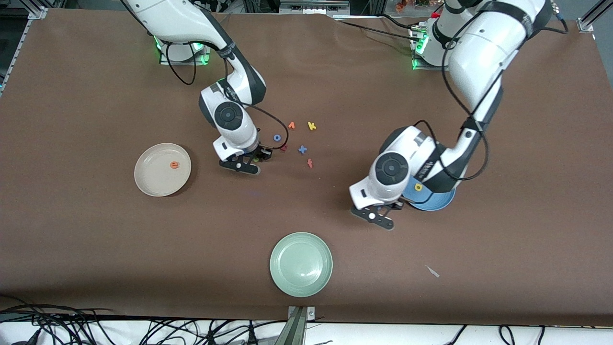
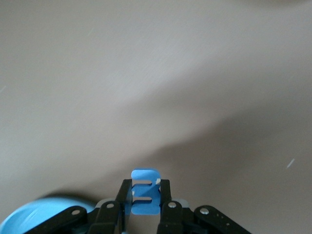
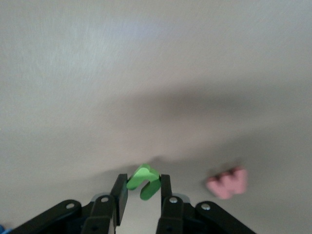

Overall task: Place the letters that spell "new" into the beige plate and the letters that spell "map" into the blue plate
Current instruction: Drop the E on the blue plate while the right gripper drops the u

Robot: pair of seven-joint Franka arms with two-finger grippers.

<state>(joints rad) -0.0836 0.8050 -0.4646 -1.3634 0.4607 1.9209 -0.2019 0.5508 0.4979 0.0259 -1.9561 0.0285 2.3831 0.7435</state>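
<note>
left gripper (image 2: 145, 207) pinches the blue m (image 2: 145, 197) between its fingers, just beside the blue plate (image 1: 438, 201); that plate carries the yellow a (image 1: 418, 187); right gripper (image 3: 141, 195) clamps the green n (image 3: 143, 181) low over the table; red-pink w (image 3: 227, 183) lies just beside it; orange e (image 1: 174, 165) rests in the beige plate (image 1: 148, 179), toward the right arm's end from that gripper; pale green plate (image 1: 301, 264) nearest the front camera; p not made out.

Blue plate (image 1: 433, 201) largely hidden beneath the left arm; pink letter (image 3: 227, 183) blurred in the right wrist view.
</note>
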